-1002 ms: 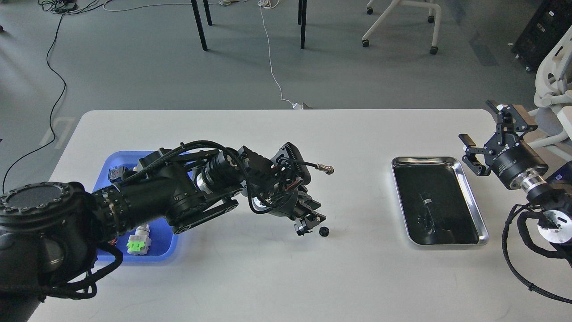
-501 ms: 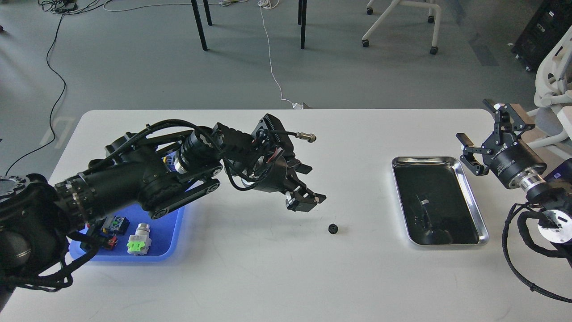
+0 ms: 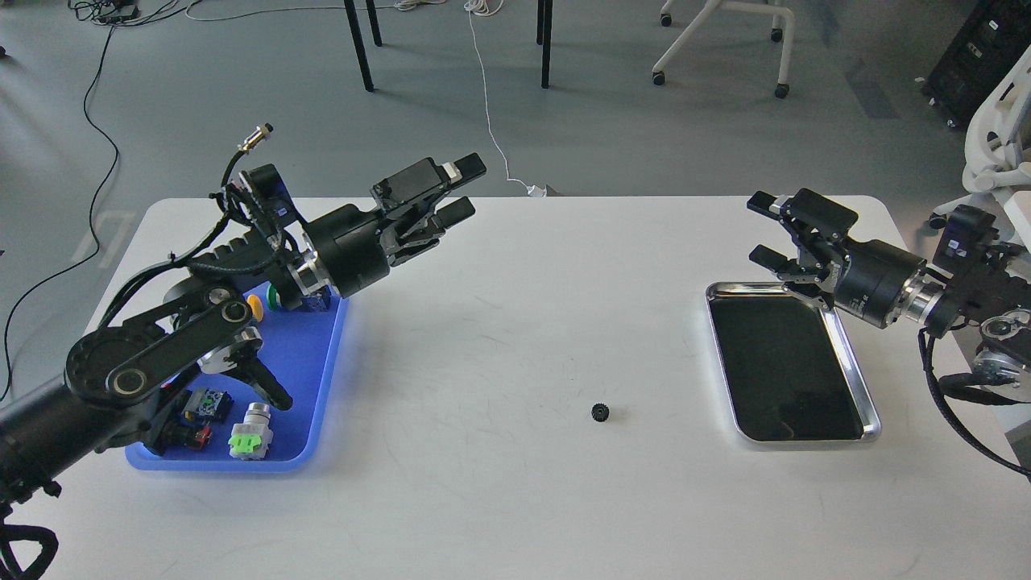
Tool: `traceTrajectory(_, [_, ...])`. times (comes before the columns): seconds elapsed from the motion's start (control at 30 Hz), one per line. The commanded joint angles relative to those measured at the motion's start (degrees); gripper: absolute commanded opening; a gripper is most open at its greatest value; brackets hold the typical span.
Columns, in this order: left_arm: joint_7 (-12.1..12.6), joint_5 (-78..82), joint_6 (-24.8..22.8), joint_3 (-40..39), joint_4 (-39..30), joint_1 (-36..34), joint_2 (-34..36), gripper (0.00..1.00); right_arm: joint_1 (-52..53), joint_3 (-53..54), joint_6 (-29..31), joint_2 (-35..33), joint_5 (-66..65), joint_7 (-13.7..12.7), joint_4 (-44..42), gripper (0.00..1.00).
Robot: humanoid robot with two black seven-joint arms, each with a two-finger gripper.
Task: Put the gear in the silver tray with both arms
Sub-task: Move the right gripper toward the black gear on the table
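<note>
A small black gear point(image 3: 599, 412) lies alone on the white table, between the two trays. The silver tray point(image 3: 859, 379) sits at the right, its dark floor bare. My left gripper point(image 3: 463, 188) is open and empty, raised over the far left part of the table, well away from the gear. My right gripper point(image 3: 767, 228) is open and empty, raised just past the silver tray's far left corner and pointing left.
A blue plastic tray point(image 3: 318, 366) at the left holds several small parts, among them a green and white one point(image 3: 248, 439). My left forearm crosses over it. The table's far edge runs behind both grippers. Chair legs and cables are on the floor beyond.
My left gripper has drawn back up and to the left, leaving the gear on the table. My right gripper has swung left to the silver tray's far corner.
</note>
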Motion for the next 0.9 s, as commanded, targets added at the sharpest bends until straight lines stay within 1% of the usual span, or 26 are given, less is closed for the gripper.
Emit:
traceTrajectory(0.0, [0.0, -2.8, -0.7, -9.3, -2.0, 8.3, 0.1, 0.98, 10.5, -11.8, 0.2, -1.0, -8.9, 0.0, 2.2, 0.99])
traceTrajectory(0.1, [0.0, -7.5, -1.8, -14.5, -3.3, 13.2, 0.0, 0.98, 18.8, -20.2, 0.2, -0.9, -13.3, 0.0, 5.5, 0.99])
traceTrajectory(0.2, [0.0, -12.1, -3.0, -18.0, -3.4, 15.9, -0.3, 0.98, 25.1, -25.8, 0.2, 0.1, -17.3, 0.0, 8.6, 0.99])
traceTrajectory(0.3, [0.0, -13.6, -3.5, -19.2, -3.4, 16.6, -0.3, 0.98, 30.5, -31.1, 0.2, 4.6, -22.9, 0.0, 10.3, 0.99])
traceTrajectory(0.4, [0.0, -13.7, -3.5, -19.3, -3.4, 16.7, -0.3, 0.98, 34.3, -36.1, 0.0, 8.7, -29.6, 0.0, 10.3, 0.98])
traceTrajectory(0.57, [0.0, -13.7, -3.3, -19.3, -4.3, 16.7, -0.4, 0.98, 35.6, -41.2, -0.4, 14.9, -36.7, 0.0, 10.2, 0.95])
traceTrajectory(0.73, [0.0, -13.7, -3.3, -19.2, -5.2, 16.7, -0.4, 0.98, 35.6, -44.8, -0.5, 18.6, -38.0, 0.0, 10.1, 0.93])
traceTrajectory(0.87, [0.0, -13.7, -3.4, -19.3, -5.3, 16.7, -0.4, 0.98, 35.6, -47.7, -3.8, 22.0, -39.5, 0.0, 8.4, 0.92])
